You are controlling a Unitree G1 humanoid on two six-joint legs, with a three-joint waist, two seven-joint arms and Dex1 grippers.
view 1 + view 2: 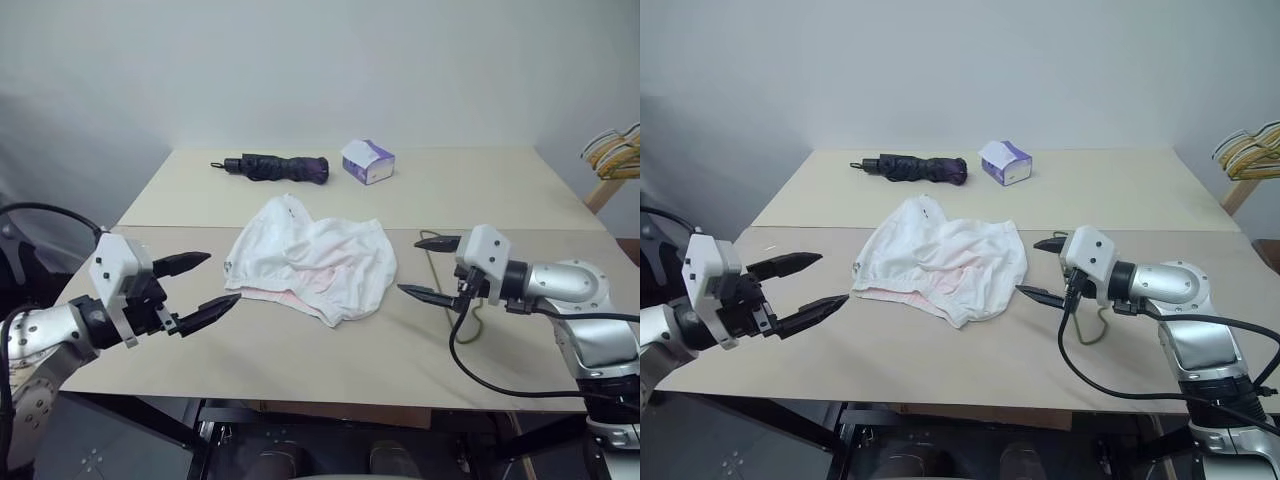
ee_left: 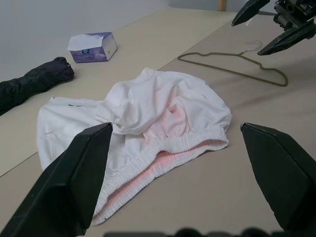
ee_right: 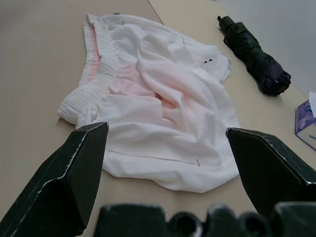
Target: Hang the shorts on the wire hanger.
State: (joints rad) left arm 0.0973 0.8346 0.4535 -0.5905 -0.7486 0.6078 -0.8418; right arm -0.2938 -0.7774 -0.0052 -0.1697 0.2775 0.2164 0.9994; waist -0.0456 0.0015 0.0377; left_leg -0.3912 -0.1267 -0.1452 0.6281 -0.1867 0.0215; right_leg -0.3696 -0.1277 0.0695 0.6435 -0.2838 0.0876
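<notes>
Shorts lie crumpled mid-table, well back from its front edge, bare beige surface around, between the left gripper and right gripper, both spread empty.

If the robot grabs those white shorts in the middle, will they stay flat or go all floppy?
Probably floppy: the shorts lie crumpled in soft folds on the table, so they would likely sag from a claw. They look thin and light, so a push would probably bunch them up, not slide them whole. The gathered elastic waist may give a thicker edge to pinch.
</notes>
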